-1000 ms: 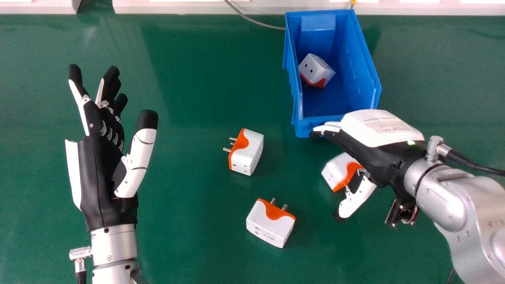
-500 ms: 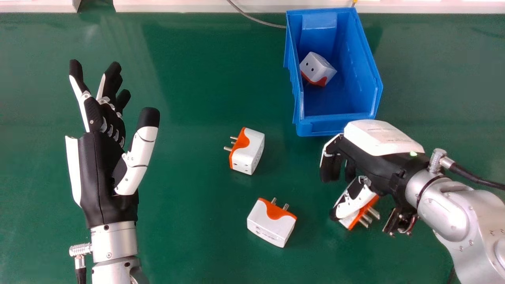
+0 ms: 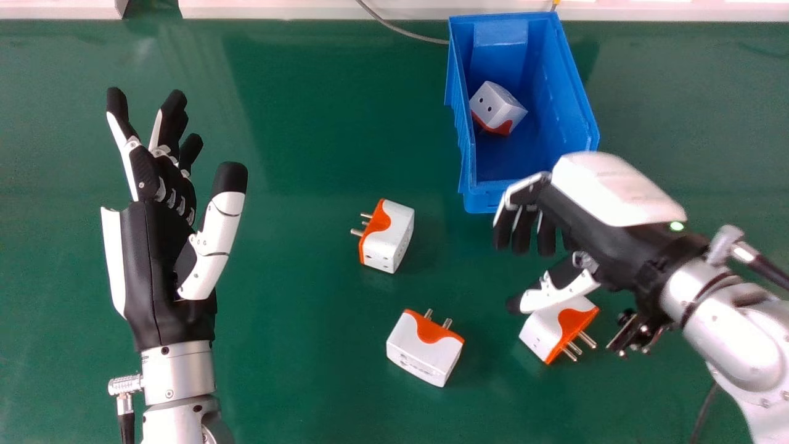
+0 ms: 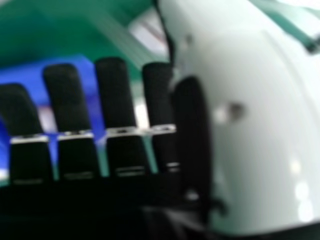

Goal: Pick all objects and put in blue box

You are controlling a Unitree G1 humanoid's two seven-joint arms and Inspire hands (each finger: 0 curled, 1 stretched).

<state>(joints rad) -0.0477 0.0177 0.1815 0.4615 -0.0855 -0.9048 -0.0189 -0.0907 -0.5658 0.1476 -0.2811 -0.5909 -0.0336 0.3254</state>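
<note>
White-orange adapter point(image 3: 498, 114): inside blue box point(image 3: 484, 201). Three more adapters point(image 3: 387, 243): on green table point(image 3: 296, 345). Right hand point(image 3: 607, 237): partly closed, thumb overlapping one adapter. Left hand point(image 3: 161, 271): open, head view's left.

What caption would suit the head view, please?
One plug adapter in the blue box, three more on the green table, right robot hand nearby.

One adapter point(image 3: 498, 108) lies in the blue box point(image 3: 562, 92), three adapters point(image 3: 425, 354) on the green table point(image 3: 296, 345).

Grey cable point(image 3: 401, 32) on green tabletop point(image 3: 296, 345), white ledge point(image 3: 277, 10) beyond.
</note>
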